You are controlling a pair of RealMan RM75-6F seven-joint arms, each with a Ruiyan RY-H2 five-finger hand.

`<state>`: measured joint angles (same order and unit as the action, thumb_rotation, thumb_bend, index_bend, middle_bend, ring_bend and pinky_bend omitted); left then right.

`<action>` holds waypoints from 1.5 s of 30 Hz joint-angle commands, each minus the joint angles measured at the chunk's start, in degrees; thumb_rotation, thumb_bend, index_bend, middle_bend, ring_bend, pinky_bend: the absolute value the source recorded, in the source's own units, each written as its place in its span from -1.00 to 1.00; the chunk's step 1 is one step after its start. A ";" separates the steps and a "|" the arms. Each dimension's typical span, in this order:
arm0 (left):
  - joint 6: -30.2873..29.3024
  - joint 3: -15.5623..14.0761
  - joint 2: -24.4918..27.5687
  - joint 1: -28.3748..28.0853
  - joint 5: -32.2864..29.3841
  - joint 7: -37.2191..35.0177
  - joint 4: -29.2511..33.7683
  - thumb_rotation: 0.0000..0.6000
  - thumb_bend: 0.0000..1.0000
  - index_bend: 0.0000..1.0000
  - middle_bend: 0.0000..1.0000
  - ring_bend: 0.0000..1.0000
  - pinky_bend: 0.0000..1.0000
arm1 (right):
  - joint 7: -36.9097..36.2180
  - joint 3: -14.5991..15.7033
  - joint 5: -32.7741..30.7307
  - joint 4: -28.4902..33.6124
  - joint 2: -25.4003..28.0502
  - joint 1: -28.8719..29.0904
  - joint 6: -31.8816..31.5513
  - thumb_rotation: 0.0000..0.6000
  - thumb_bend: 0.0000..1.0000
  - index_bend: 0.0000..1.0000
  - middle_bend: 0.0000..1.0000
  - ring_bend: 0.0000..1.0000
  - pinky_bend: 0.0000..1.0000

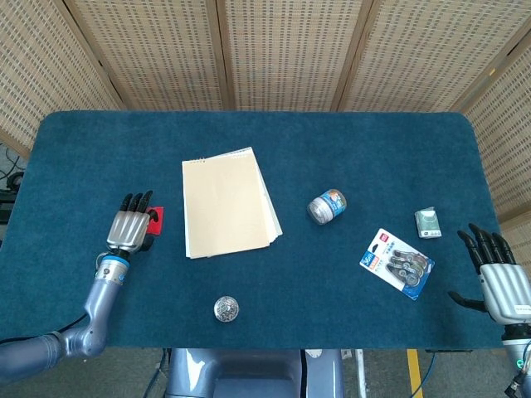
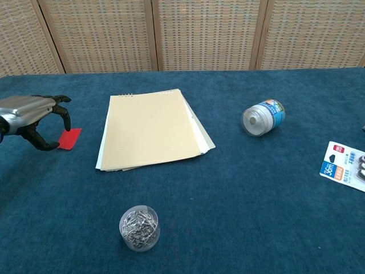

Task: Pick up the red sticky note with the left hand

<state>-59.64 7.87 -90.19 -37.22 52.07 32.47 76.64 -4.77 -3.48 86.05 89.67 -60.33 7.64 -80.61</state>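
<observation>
The red sticky note [image 1: 155, 220] [image 2: 70, 138] lies flat on the blue table top near the left side. My left hand [image 1: 131, 224] [image 2: 31, 114] hovers just left of it, palm down, with its fingers arched over the note's left edge and apart. It holds nothing; in the head view the hand covers part of the note. My right hand [image 1: 502, 282] shows only in the head view, at the front right edge of the table, with fingers spread and nothing in it.
A beige notepad [image 1: 228, 201] [image 2: 151, 128] lies right of the note. A clear jar of paper clips [image 1: 226, 309] [image 2: 139, 227] stands near the front. A small tin on its side [image 1: 327, 206] [image 2: 263, 118], a blister pack [image 1: 398, 263] [image 2: 345, 165] and a small box [image 1: 428, 222] lie to the right.
</observation>
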 commanded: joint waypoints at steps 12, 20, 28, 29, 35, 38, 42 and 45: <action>-0.52 -0.94 -1.52 0.61 1.44 0.42 -3.94 1.00 -0.25 -0.16 -1.00 -1.00 -1.00 | -0.23 -0.01 -0.01 -0.14 -0.02 -0.01 -0.04 1.00 -0.89 -1.00 -1.00 -1.00 -1.00; -0.67 -1.27 -2.69 0.95 2.30 0.54 -6.17 1.00 -0.24 -0.14 -1.00 -1.00 -1.00 | -0.25 0.00 -0.03 -0.13 -0.04 -0.03 -0.06 1.00 -0.89 -1.00 -1.00 -1.00 -1.00; -0.39 -1.26 -4.04 1.00 3.16 0.49 -8.49 1.00 -0.24 -0.13 -1.00 -1.00 -1.00 | -0.18 0.04 0.05 -0.13 -0.04 0.00 -0.02 1.00 -0.89 -1.00 -1.00 -1.00 -1.00; -0.19 -1.20 -4.19 0.97 3.15 0.46 -8.73 1.00 -0.24 -0.13 -1.00 -1.00 -1.00 | -0.19 0.02 -0.01 -0.13 -0.04 0.01 -0.01 1.00 -0.89 -1.00 -1.00 -1.00 -1.00; 0.69 -0.88 -5.20 0.70 3.00 0.94 -10.57 1.00 -0.24 -0.13 -1.00 -1.00 -1.00 | -0.34 0.01 0.00 -0.19 -0.02 0.00 -0.03 1.00 -0.89 -1.00 -1.00 -1.00 -1.00; 1.31 -0.60 -5.83 0.46 2.81 1.05 -11.47 1.00 -0.23 -0.12 -1.00 -1.00 -1.00 | -0.34 0.03 0.02 -0.21 -0.03 0.03 0.02 1.00 -0.89 -1.00 -1.00 -1.00 -1.00; 1.85 -0.46 -6.65 0.17 2.96 1.30 -12.35 1.00 -0.23 -0.10 -1.00 -1.00 -1.00 | -0.51 -0.03 -0.03 -0.23 0.01 -0.02 -0.11 1.00 -0.89 -1.00 -1.00 -1.00 -1.00; 2.01 -0.39 -7.11 0.17 3.12 1.14 -12.63 1.00 -0.23 -0.10 -1.00 -1.00 -1.00 | -0.64 -0.03 -0.07 -0.25 0.02 -0.05 -0.12 1.00 -0.89 -1.00 -1.00 -1.00 -1.00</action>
<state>-57.66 7.47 -97.26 -37.04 55.15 33.63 64.05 -5.41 -3.51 85.98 89.41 -60.32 7.59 -80.73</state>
